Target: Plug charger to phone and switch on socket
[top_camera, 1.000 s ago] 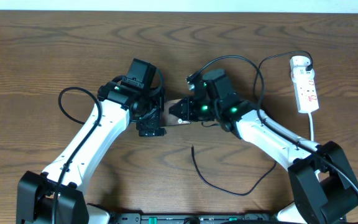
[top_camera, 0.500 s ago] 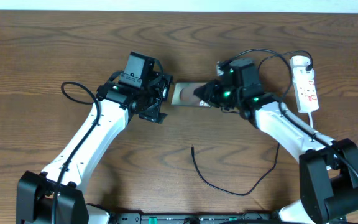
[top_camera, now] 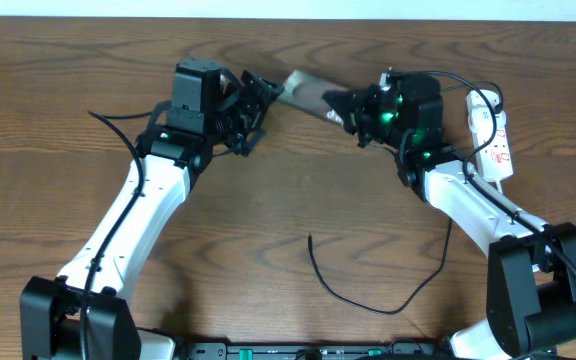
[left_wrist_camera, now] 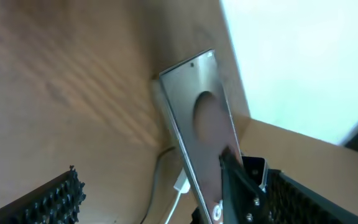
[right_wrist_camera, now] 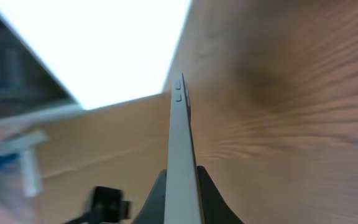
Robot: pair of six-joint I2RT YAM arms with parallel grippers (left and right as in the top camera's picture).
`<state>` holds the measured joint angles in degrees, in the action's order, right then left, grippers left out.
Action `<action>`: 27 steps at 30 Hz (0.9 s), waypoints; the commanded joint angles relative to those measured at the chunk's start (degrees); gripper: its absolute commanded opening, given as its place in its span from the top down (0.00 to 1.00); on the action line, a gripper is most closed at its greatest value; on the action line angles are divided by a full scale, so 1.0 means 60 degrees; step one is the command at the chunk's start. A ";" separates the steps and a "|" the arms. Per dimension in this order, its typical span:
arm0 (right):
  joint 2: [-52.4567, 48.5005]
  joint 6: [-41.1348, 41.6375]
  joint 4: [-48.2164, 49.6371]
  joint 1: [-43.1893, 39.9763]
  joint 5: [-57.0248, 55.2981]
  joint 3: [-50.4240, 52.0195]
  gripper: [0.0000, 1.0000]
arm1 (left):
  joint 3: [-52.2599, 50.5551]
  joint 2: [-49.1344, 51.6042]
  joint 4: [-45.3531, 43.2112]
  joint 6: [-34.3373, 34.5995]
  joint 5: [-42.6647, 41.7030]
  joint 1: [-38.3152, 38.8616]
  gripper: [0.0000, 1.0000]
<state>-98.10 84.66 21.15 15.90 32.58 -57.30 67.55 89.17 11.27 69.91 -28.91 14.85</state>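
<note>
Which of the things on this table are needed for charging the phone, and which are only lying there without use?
For the job:
- phone, held in the right hand
- charger, lying loose
- socket

Only lying about:
- no loose thing that I can see; just the wooden table itself

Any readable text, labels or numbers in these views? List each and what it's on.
No text can be read in any view.
Red marks on the socket: too small to read.
Glossy face of the phone: only reflections, nothing legible.
</note>
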 commanded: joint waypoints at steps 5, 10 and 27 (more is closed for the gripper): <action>0.0011 0.2087 0.1137 -0.0066 0.0091 -0.0131 0.98 | 0.0171 -0.0015 -0.1679 -0.0612 -0.0317 -0.0073 0.08; 0.0011 0.2463 0.1832 -0.0062 0.0109 -0.0131 0.98 | 0.0171 0.0062 -0.2463 -0.0557 -0.0404 -0.0073 0.08; 0.0011 0.2076 0.3424 -0.0062 0.1166 -0.0131 0.99 | -0.1654 0.0251 -0.6473 0.1122 -0.0798 -0.0186 0.08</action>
<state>-98.15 98.50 39.97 15.92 37.69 -57.25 59.79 90.13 -25.56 73.17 -32.91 14.55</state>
